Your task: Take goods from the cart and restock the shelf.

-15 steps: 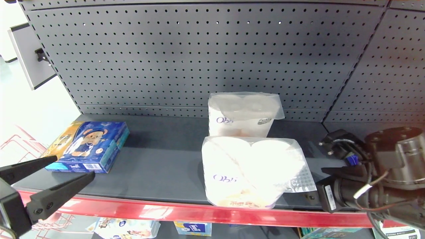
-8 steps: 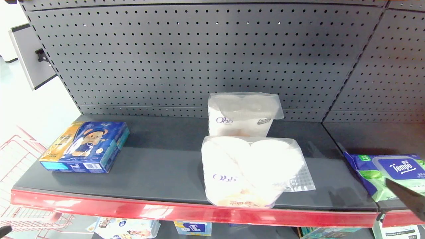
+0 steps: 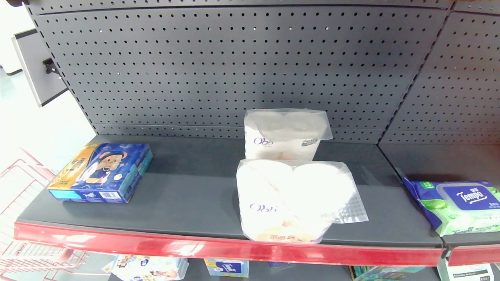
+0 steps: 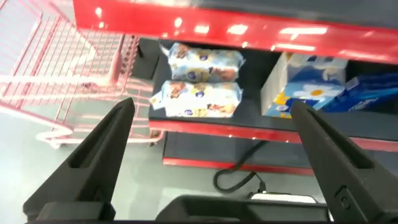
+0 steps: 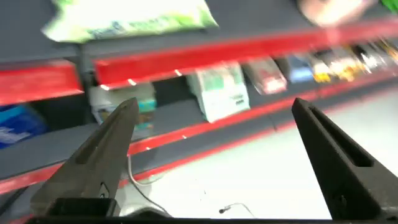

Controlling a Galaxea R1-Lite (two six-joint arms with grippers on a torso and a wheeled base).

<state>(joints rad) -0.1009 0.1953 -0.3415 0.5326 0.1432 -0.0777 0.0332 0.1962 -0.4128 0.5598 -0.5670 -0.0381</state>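
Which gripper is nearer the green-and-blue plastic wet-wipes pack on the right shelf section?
Right. The right gripper is below the wet-wipes pack; the left gripper is by the red wire cart, across the shelf.

Count: 2 toilet-roll packs (image 3: 287, 134) (image 3: 293, 199), 1 blue bear box (image 3: 102, 171), 1 wet-wipes pack (image 3: 457, 205), 1 red cart (image 4: 56, 79), 2 patterned soft packs (image 4: 205, 59) (image 4: 196, 99).

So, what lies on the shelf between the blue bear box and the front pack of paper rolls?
Nothing; in the head view that stretch of shelf between the blue bear box and the front pack is bare.
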